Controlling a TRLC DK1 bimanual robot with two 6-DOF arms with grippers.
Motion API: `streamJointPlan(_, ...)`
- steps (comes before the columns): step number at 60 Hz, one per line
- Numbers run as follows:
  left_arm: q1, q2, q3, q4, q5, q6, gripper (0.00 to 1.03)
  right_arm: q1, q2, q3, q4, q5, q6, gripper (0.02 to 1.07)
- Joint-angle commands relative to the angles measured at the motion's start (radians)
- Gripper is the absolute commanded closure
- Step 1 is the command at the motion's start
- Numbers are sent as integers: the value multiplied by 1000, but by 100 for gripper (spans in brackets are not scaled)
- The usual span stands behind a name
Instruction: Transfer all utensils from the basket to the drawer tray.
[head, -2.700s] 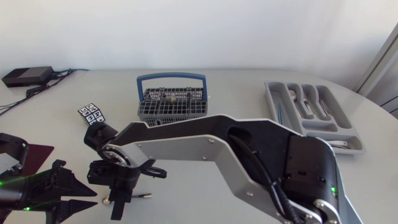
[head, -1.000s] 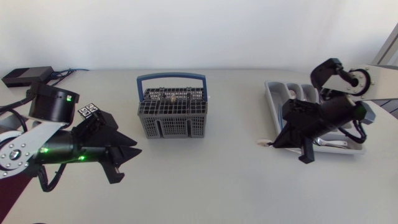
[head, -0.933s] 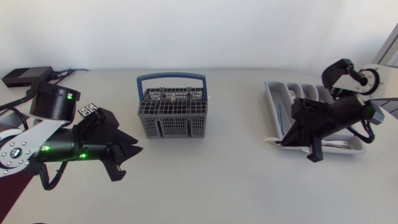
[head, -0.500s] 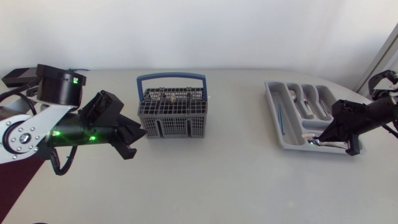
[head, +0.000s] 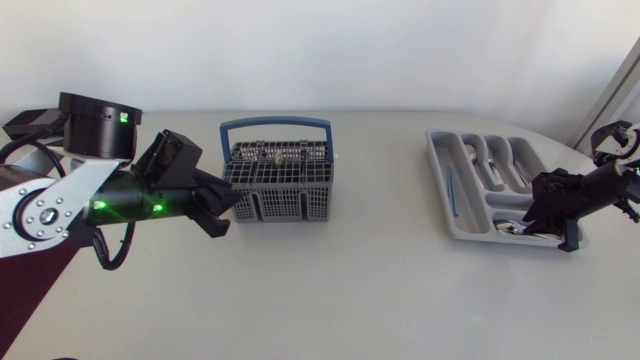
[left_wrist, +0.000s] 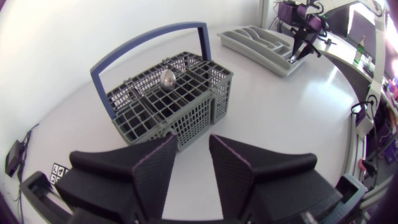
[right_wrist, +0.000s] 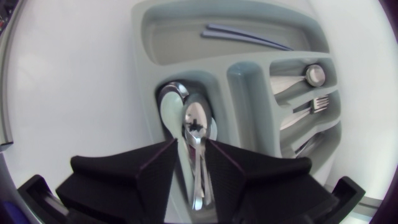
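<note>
My left end effector (left_wrist: 189, 155) hovers just beside the basket (left_wrist: 193, 121), its fingers a narrow gap apart with nothing between them. One metal utensil (left_wrist: 168, 78) stands in the basket; its rounded head is probably a spoon's bowl. The basket stands on the worktop (head: 350, 290), well apart from the tray (head: 443, 185). My right end effector (right_wrist: 192, 144) hangs over the tray's crosswise end compartment, where a spoon (right_wrist: 196, 118) lies with its handle running back into the end effector. Whether it grips the spoon I cannot tell. Other compartments hold knives (right_wrist: 245, 36) and a fork (right_wrist: 318, 102).
</note>
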Motion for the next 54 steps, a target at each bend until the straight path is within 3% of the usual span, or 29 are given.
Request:
streamJointPlan(1, 6, 15, 24, 18, -5, -30, 63, 36, -74, -44, -12, 9, 21, 31)
streamJointPlan(7, 15, 8, 26, 24, -5, -32, 63, 95, -168, -62, -14, 18, 101, 22)
streamJointPlan(24, 63, 12, 27, 70, -5, -48, 60, 527, -364, -1, -83, 15, 650, 21)
streamJointPlan(37, 87, 54, 29, 118, 0, -48, 59, 873, -270, 120, -38, 56, 1087, 21)
streamJointPlan(54, 132, 140, 29, 199, 75, -45, 56, 1068, -54, 330, 14, 50, 1452, 22)
